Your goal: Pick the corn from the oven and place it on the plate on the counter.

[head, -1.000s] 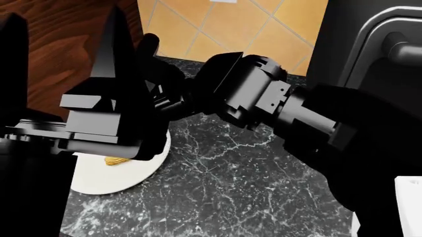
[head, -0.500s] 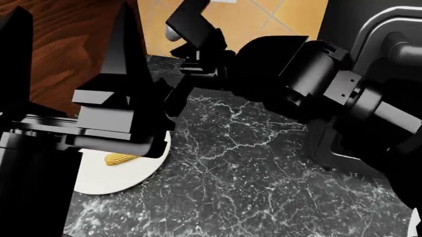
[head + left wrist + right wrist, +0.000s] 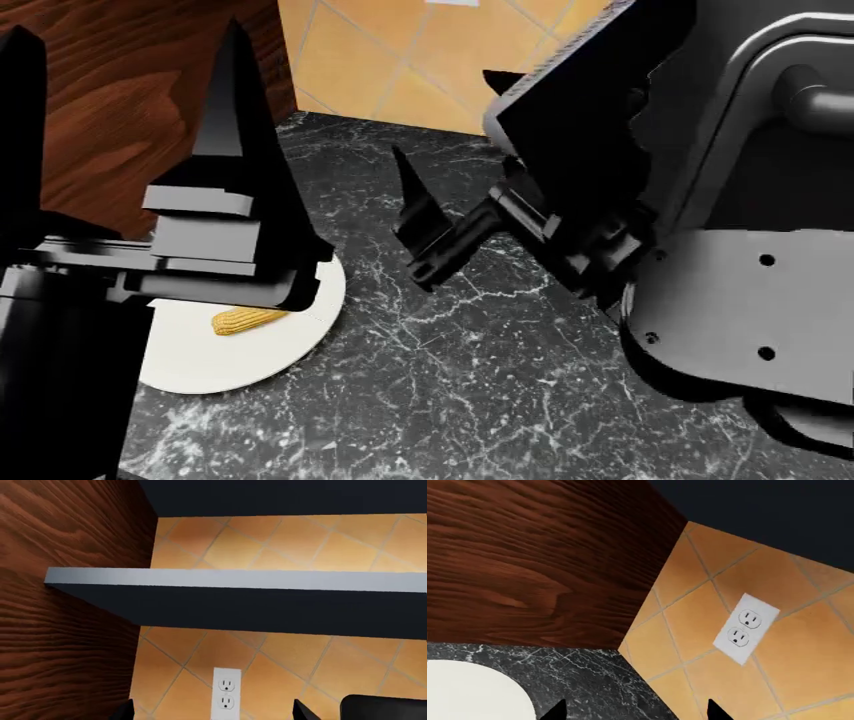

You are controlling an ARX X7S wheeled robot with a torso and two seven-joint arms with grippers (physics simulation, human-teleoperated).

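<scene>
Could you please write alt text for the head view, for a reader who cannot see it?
A yellow corn lies on a white plate on a dark marble counter. The left gripper points upward with its fingers apart and empty; the right gripper hangs over the counter beside the plate.

Bumpy yellow corn [image 3: 247, 321] on a smooth, matt white plate [image 3: 227, 365]; polished dark marble counter [image 3: 467, 390] veined in white. Reddish-brown wood-grain panel [image 3: 534, 565] with a low sheen along the counter's left edge; smooth orange tiles [image 3: 707, 645] with pale grout behind, carrying a white plastic outlet [image 3: 746, 628]. Matt black, hard-looking left gripper [image 3: 134, 160] and right gripper [image 3: 447, 235]. Glossy black oven [image 3: 774, 90] at right
</scene>
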